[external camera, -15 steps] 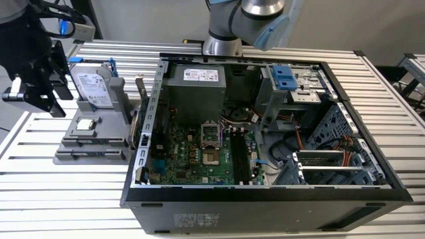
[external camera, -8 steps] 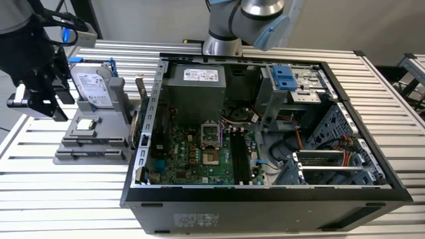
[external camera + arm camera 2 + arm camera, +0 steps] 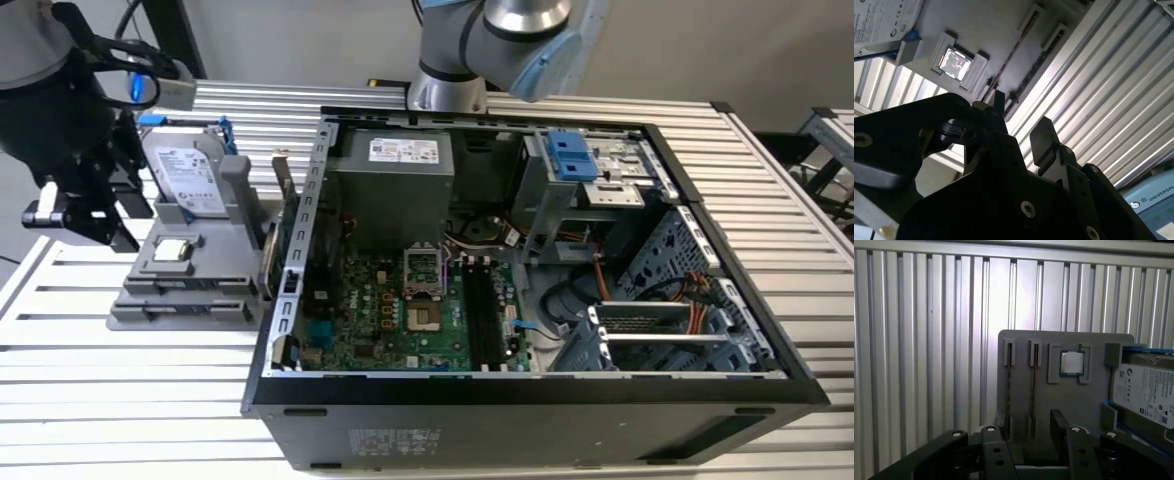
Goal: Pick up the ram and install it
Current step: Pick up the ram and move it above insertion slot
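Here we see the claw (image 3: 1029,426) spread wide and empty, with the ram (image 3: 1034,385) standing on edge in the grey holder (image 3: 1021,347) just ahead of its gap, a second stick (image 3: 1009,385) alongside. We judge it light, stiff and fragile: pinch the flat faces near the top edge. Slot walls hug it, so it wants a straight lift; beyond the claw, the computer case (image 3: 534,420) looks crowded

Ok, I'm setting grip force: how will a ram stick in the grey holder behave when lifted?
Probably stiff and light: each ram stick is a thin board standing on edge in a holder slot. A skewed pull may bind it there. Likely fragile, being so thin.
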Controlling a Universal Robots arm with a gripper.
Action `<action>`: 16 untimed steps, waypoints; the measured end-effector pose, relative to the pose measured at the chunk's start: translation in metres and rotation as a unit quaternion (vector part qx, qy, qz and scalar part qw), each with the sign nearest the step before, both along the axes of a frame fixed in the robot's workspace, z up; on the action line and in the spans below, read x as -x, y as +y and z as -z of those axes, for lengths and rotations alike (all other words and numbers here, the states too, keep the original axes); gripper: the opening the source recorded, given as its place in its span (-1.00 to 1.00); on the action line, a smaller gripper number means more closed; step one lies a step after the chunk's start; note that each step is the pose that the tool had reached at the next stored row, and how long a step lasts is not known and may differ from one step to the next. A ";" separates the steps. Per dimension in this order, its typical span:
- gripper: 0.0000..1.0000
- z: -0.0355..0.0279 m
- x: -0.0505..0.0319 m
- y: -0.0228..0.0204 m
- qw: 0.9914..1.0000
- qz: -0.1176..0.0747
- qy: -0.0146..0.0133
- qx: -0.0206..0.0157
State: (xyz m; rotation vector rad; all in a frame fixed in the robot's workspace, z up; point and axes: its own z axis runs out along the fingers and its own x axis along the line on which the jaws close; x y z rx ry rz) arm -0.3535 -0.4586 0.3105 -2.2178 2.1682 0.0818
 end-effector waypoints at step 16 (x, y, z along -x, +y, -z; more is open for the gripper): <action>1.00 0.0236 0.0000 0.0000 1.000 0.000 0.000 0.000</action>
